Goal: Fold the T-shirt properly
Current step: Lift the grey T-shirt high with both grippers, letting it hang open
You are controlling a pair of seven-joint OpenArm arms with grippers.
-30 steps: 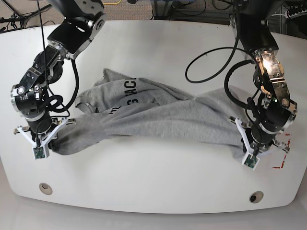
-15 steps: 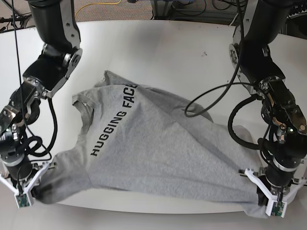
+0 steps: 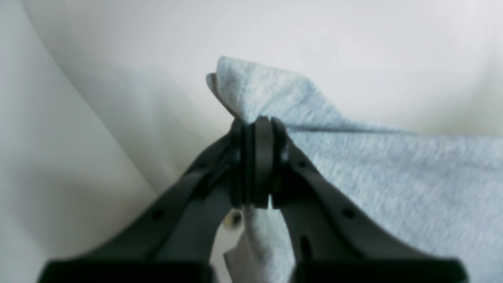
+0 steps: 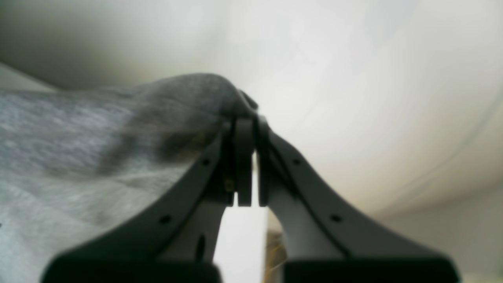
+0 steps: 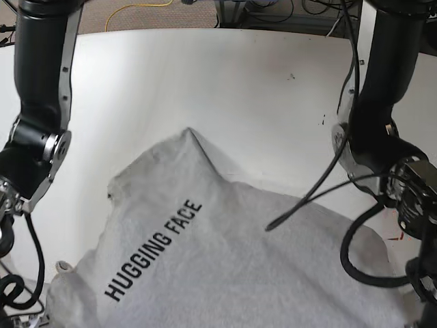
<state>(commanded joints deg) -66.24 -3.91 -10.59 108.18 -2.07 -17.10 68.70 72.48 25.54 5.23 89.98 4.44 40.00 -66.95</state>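
The heather-grey T-shirt (image 5: 225,266) hangs stretched between my two grippers and fills the lower half of the base view, with its black "HUGGING FACE" print (image 5: 153,249) facing the camera. A peak of its cloth (image 5: 190,133) still reaches back onto the table. In the left wrist view my left gripper (image 3: 255,129) is shut on a corner of the T-shirt (image 3: 393,177). My right gripper (image 4: 245,125) is likewise shut on a bunched edge of the T-shirt (image 4: 78,157). Both grippers lie below the bottom edge of the base view.
The white table (image 5: 239,82) stretches behind the shirt. One black arm (image 5: 37,137) stands at the left of the base view and the other arm (image 5: 379,137) at the right, with a black cable loop (image 5: 355,263) hanging from it. Cables lie on the floor beyond the far edge.
Both grippers have drawn the shirt toward the table's near edge and upward. The shirt has spread from a twisted band into a wide sheet, and the grippers have left the base view.
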